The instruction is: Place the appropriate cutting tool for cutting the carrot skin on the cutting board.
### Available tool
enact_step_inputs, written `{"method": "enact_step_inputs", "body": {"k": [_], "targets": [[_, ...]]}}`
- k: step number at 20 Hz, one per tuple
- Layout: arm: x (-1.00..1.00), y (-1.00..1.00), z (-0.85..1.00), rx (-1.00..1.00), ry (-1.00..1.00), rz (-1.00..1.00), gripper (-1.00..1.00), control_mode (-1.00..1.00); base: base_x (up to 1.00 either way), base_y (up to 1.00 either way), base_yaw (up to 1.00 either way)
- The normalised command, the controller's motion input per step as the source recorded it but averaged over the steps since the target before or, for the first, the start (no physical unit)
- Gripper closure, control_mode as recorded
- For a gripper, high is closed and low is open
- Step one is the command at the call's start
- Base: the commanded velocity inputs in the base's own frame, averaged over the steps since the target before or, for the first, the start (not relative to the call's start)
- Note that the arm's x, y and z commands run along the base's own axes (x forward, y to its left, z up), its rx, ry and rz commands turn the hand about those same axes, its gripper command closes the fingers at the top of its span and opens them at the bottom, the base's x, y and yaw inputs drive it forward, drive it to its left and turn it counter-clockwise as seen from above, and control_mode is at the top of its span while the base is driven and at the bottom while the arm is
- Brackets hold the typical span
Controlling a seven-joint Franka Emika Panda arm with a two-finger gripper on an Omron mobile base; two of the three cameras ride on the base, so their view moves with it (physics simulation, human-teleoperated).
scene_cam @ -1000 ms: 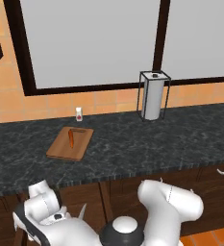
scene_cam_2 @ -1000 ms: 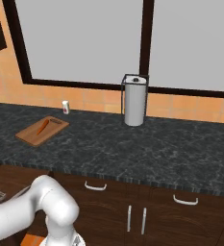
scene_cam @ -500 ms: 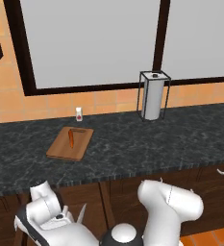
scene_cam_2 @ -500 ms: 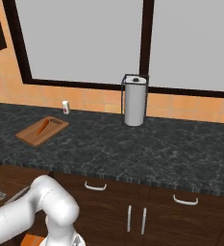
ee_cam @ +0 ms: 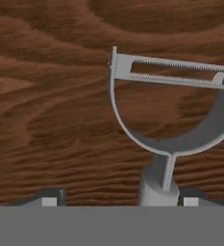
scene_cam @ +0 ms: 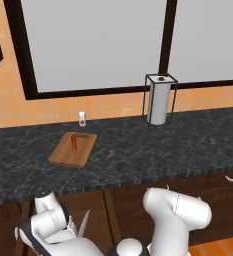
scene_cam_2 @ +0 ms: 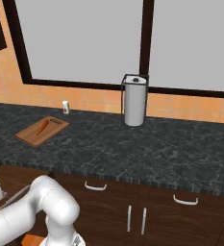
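Dark marbled countertop (scene_cam: 138, 150) ran beneath the window, and on it lay the cutting board (scene_cam: 63, 152) with the carrot (scene_cam: 74, 144) resting on top — both well above and beyond the jaws. The gripper (ee_cam: 116, 202) was seen low against wood-grained cabinet front (ee_cam: 51, 96), jaws open around the handle of the peeler (ee_cam: 168, 144), its forked head projecting ahead of the fingertips. A clipped counter edge during the lift was judged the risk — the slim handle could be knocked loose.
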Motion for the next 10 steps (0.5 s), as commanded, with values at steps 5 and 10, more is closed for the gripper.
{"method": "enact_step_inputs", "body": {"k": [5, 10], "targets": [[0.00, -0.01, -0.50, 0.12, -0.11, 0.00, 1.00, -1.00, 0.00, 0.00, 0.00], [0.00, -0.02, -0.15, 0.13, -0.12, 0.00, 1.00, -1.00, 0.00, 0.00, 0.00]]}}
